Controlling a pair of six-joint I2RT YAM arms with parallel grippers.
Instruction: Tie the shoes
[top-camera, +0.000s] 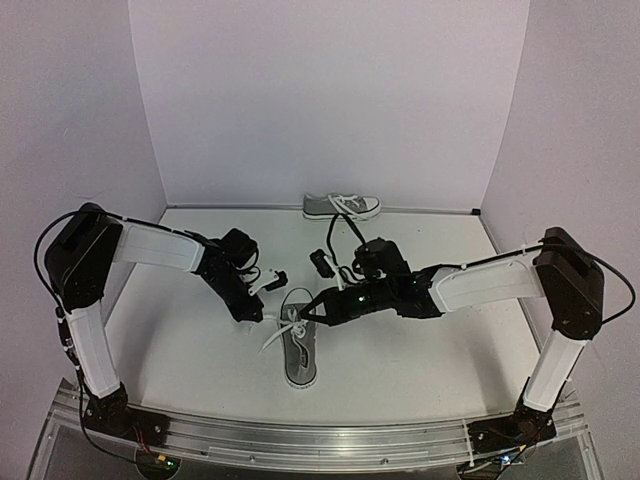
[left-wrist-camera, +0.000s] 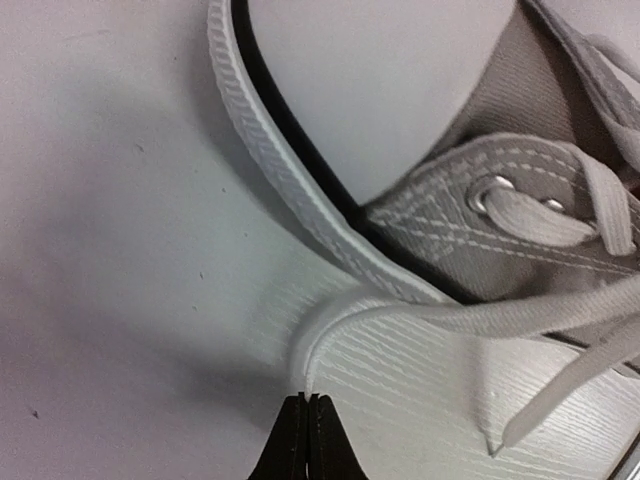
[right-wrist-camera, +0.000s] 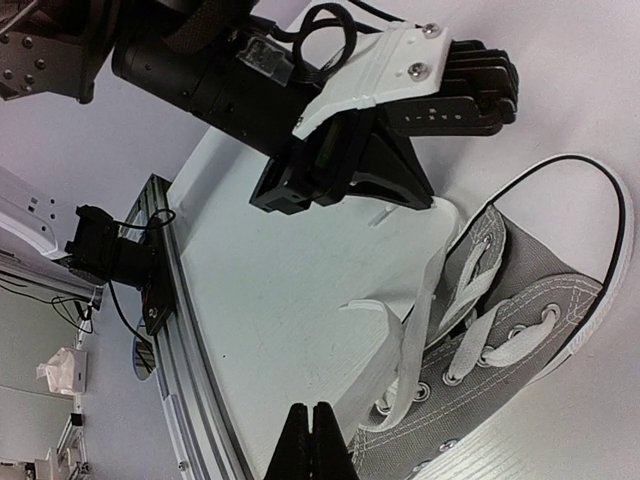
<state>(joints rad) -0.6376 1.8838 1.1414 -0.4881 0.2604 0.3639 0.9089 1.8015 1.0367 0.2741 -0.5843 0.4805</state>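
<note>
The left end effector (left-wrist-camera: 308, 430) is clamped on a white lace (left-wrist-camera: 400, 318) of the near grey shoe (left-wrist-camera: 520, 230). The right end effector (right-wrist-camera: 312, 440) is closed, empty.

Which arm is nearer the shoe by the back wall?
Right. The right arm has its wrist just in front of the far shoe; the left arm reaches in farther off, to its front-left.

Shoe (left-wrist-camera: 520, 250) grey stitched canvas, ribbed white rubber sole (left-wrist-camera: 270, 140); flat cloth laces (left-wrist-camera: 540, 215); table (left-wrist-camera: 400, 380) matt white woodgrain.

One grey sneaker (top-camera: 300, 358) lies centrally, white laces (top-camera: 288, 325) loose; its twin (top-camera: 342, 207) stands by the back wall (top-camera: 330, 100).
</note>
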